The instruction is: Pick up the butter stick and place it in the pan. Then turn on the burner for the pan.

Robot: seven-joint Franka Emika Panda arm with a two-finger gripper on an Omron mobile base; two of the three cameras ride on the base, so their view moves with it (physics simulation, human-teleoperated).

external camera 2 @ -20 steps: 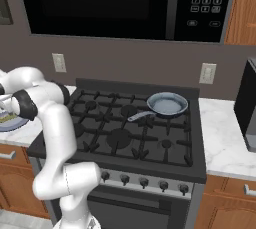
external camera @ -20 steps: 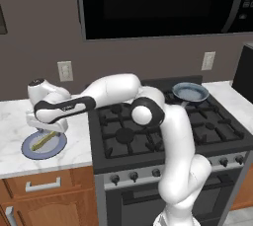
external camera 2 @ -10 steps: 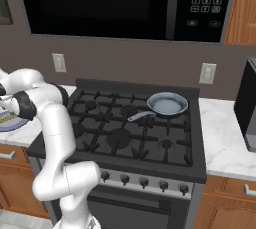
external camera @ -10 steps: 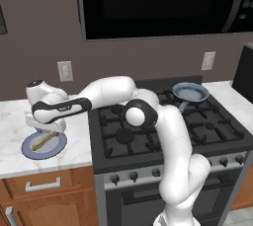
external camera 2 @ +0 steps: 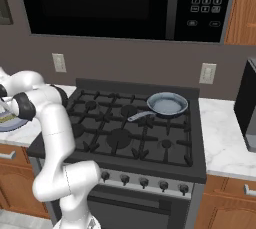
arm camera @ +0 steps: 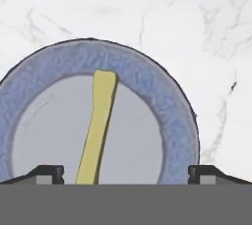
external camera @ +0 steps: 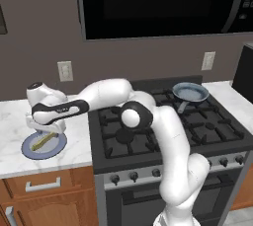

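The arm reaches left over the marble surface, its jaws spread wide above a blue plate with nothing between them. The butter stick lies on that plate, running between the two fingertips without touching either. The pan sits well apart on the stove's back right burner.

Hand view: butter stick cut off at its lower end by the bottom band; plate cut by the left edge; left base view: the hand covers the plate's far rim; right base view: plate mostly behind the arm, cut by the left edge; stove knob markings too small to read.
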